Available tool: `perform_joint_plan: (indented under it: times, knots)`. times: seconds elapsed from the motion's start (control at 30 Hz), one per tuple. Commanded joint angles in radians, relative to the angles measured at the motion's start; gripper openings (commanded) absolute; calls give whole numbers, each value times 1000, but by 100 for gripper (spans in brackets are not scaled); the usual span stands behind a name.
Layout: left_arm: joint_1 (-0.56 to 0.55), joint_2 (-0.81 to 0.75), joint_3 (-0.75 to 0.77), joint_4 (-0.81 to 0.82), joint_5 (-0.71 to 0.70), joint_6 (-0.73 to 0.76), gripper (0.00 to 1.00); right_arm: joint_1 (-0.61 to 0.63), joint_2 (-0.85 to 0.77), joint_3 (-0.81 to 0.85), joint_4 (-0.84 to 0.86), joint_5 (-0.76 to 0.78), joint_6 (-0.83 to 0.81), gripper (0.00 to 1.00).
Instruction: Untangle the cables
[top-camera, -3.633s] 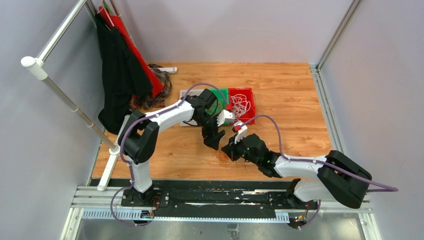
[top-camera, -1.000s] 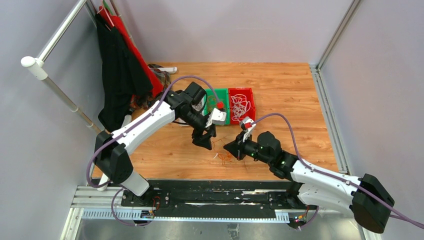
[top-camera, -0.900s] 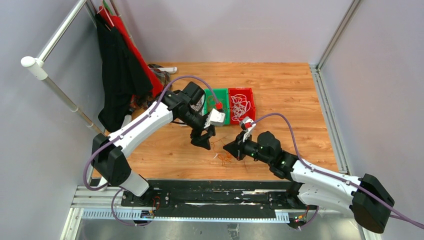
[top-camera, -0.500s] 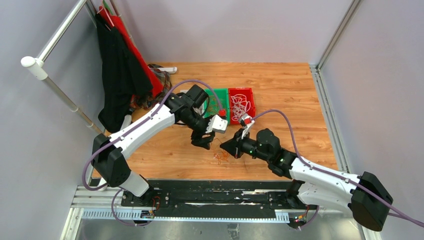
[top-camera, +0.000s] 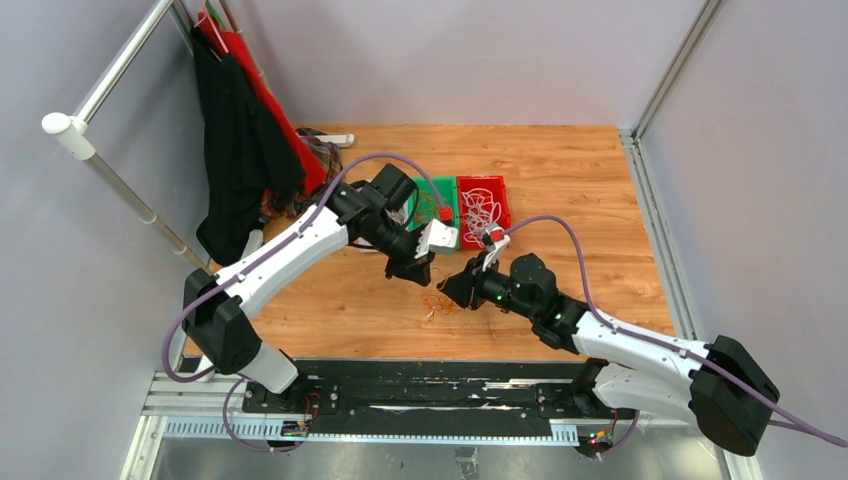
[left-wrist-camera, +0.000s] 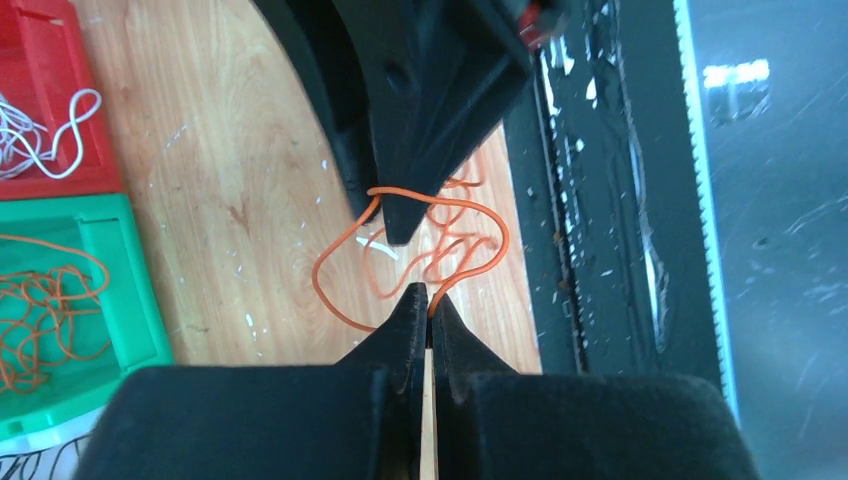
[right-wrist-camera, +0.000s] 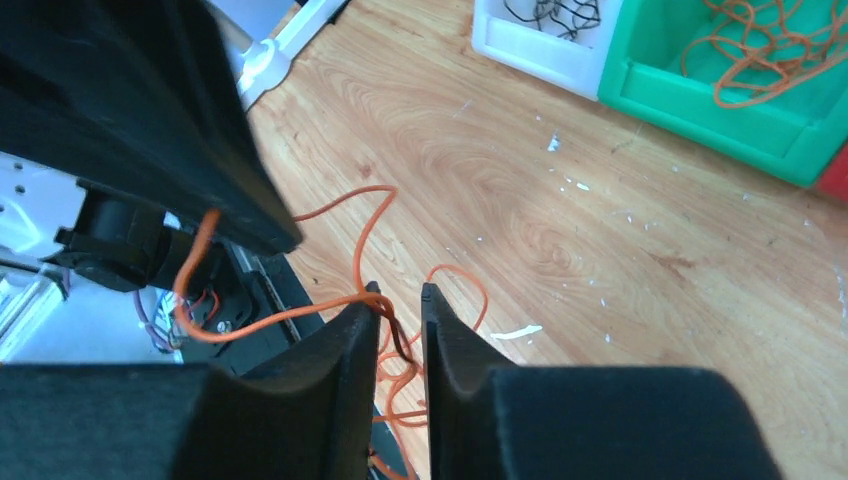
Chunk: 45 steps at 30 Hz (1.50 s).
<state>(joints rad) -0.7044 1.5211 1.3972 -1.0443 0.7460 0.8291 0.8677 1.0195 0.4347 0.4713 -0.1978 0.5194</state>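
Note:
A tangle of thin orange cable lies on the wooden table between the two arms. My left gripper hovers just behind it. In the left wrist view the left gripper is shut, and a strand of the orange cable runs out from between its tips. My right gripper faces it from the right. In the right wrist view the right gripper is open. The orange cable drapes over the left fingertip and drops into the gap, unclamped.
Behind the arms stand a green bin of orange cables and a red bin of white cables. A white bin holds black cables. Clothes hang on a rack at left. A black rail runs along the near edge.
The left gripper has shut on an orange strand. The right gripper, shut before, has opened and risen. The tangle has been drawn a little leftward.

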Motion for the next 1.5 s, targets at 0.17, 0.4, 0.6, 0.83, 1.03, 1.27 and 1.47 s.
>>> perform_joint_plan:
  times: [0.17,0.4,0.6,0.83,1.03,1.27,1.47]
  knots:
    - [-7,-26,94,10,3,-384,1,46,4,76,-46,323,-110,62]
    - [1,-44,80,11,2,-528,1,112,-50,66,6,443,-215,65]
    - [2,-61,93,12,37,-550,1,113,-26,79,52,369,-214,65]
    - [2,-61,118,12,69,-553,1,114,46,100,146,332,-183,63]
    - [2,-64,221,-9,132,-563,1,116,133,84,217,377,-143,44]
    - [3,-73,347,-51,179,-597,1,116,235,71,269,398,-99,32]
    - [20,-75,481,-82,173,-606,1,114,291,20,318,404,-60,23]
